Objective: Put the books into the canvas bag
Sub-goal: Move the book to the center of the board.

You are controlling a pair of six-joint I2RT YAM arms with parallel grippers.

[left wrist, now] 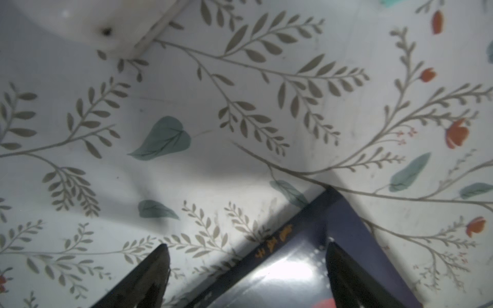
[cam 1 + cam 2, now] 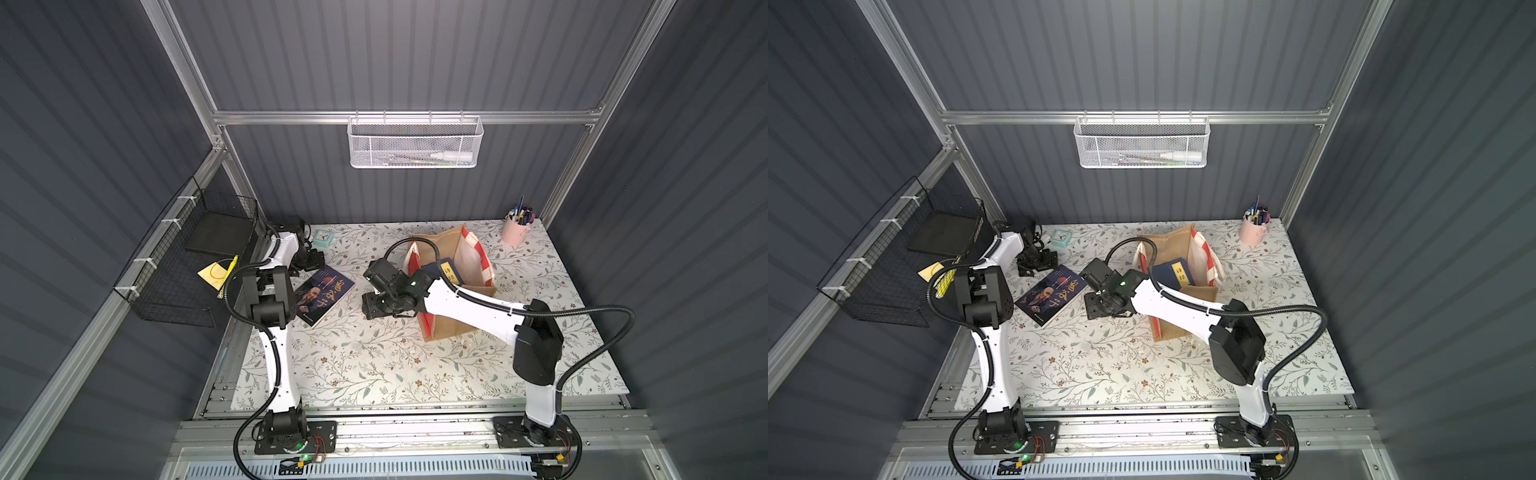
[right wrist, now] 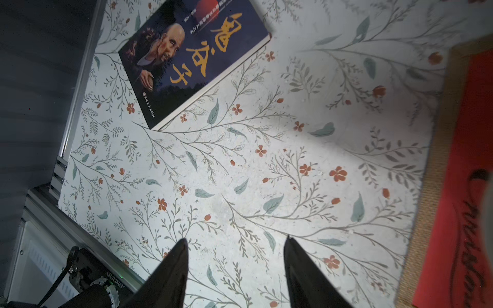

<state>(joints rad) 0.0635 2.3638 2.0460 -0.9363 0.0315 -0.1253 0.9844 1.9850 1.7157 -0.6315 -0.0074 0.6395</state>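
The left gripper (image 1: pixel 246 245) is hovering low at the far corner of the portrait book (image 2: pixel 324 297), its jaws standing wide apart and gripping nothing; in the left wrist view one finger (image 1: pixel 344 269) is sitting over the glossy cover while the other is hanging over bare table (image 2: pixel 374 365). The book is lying flat and face up on the floral table, just beside the left arm and well apart from the canvas bag (image 2: pixel 471 266). The right gripper (image 3: pixel 237 238) is hanging above the table between that book and the bag, its jaws parted with only the floral surface showing between them. The bag is standing open near the back of the table, and a navy book (image 2: pixel 436 271) with a yellow label is leaning inside it.
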